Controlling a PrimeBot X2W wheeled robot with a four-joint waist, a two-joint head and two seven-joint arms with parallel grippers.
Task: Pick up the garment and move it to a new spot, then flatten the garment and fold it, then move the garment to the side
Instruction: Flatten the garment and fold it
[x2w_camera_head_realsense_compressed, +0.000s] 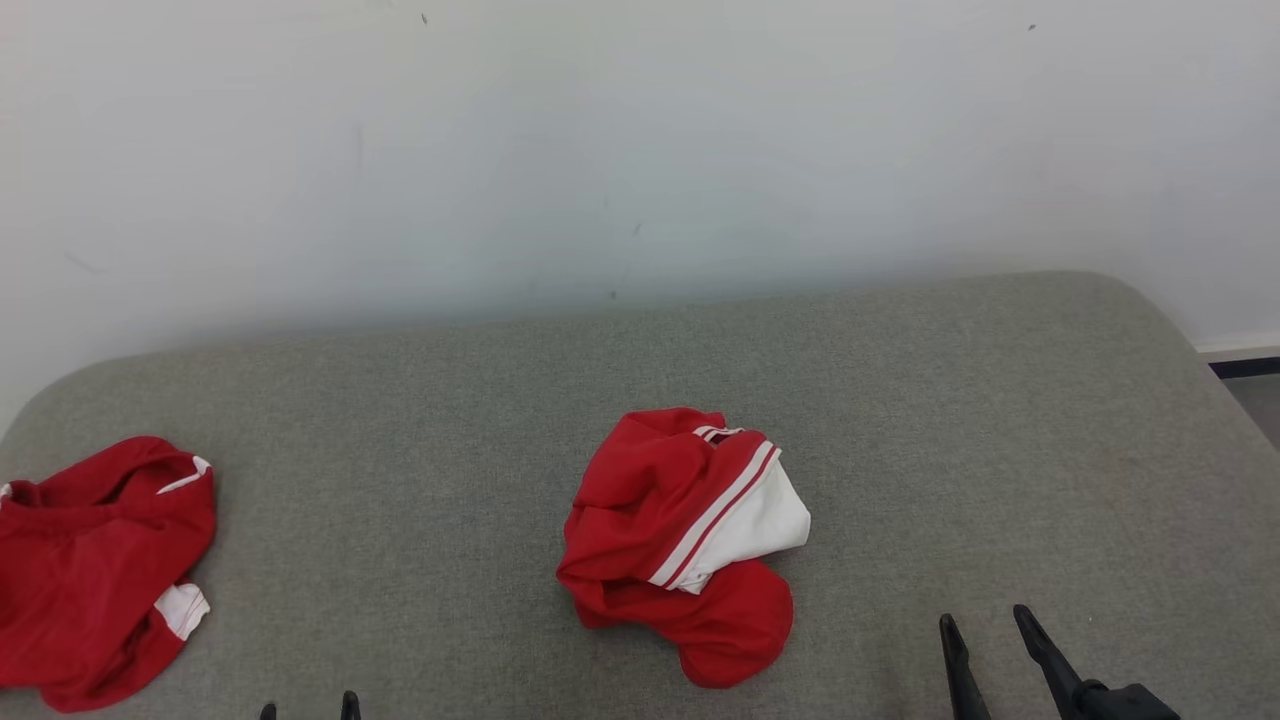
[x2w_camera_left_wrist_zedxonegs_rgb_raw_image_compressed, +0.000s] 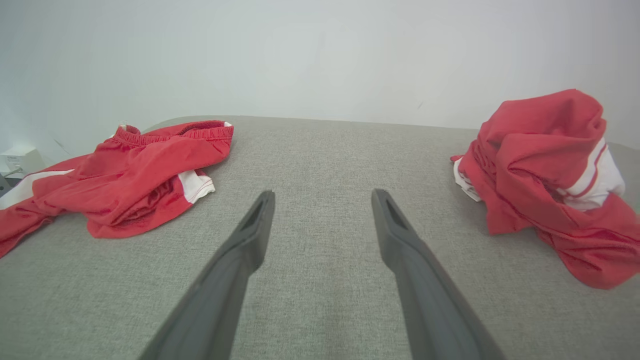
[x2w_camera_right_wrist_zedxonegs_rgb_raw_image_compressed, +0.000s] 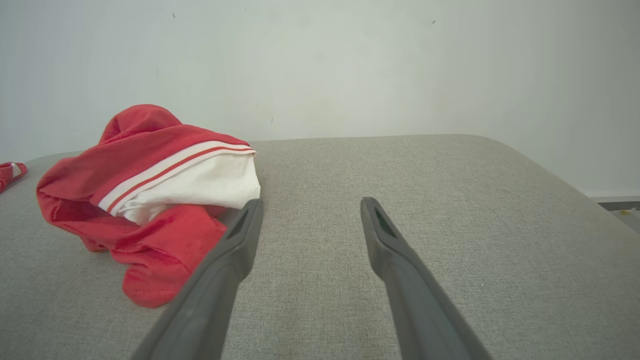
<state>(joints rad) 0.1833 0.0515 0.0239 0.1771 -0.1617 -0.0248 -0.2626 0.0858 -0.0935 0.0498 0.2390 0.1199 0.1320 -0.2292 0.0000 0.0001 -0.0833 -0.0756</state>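
A crumpled red garment (x2w_camera_head_realsense_compressed: 680, 540) with white panels and stripes lies bunched near the middle of the grey padded surface (x2w_camera_head_realsense_compressed: 950, 400). The left wrist view has this garment (x2w_camera_left_wrist_zedxonegs_rgb_raw_image_compressed: 545, 175) at its right, and in the right wrist view the garment (x2w_camera_right_wrist_zedxonegs_rgb_raw_image_compressed: 155, 195) sits left of the fingers. My right gripper (x2w_camera_head_realsense_compressed: 985, 625) stands open at the lower right, to the right of the garment, with nothing between its fingers. Just the tips of my left gripper (x2w_camera_head_realsense_compressed: 305, 708) poke up at the bottom edge, open and holding nothing. Both grippers hover low over bare fabric (x2w_camera_left_wrist_zedxonegs_rgb_raw_image_compressed: 322, 197) (x2w_camera_right_wrist_zedxonegs_rgb_raw_image_compressed: 310, 205).
A second red garment (x2w_camera_head_realsense_compressed: 90, 570) with white patches lies spread at the left edge of the surface; the left wrist view has that garment (x2w_camera_left_wrist_zedxonegs_rgb_raw_image_compressed: 125, 175) on its left. A pale wall (x2w_camera_head_realsense_compressed: 640, 150) runs right behind the surface. The surface's rounded right corner (x2w_camera_head_realsense_compressed: 1190, 340) drops to the floor.
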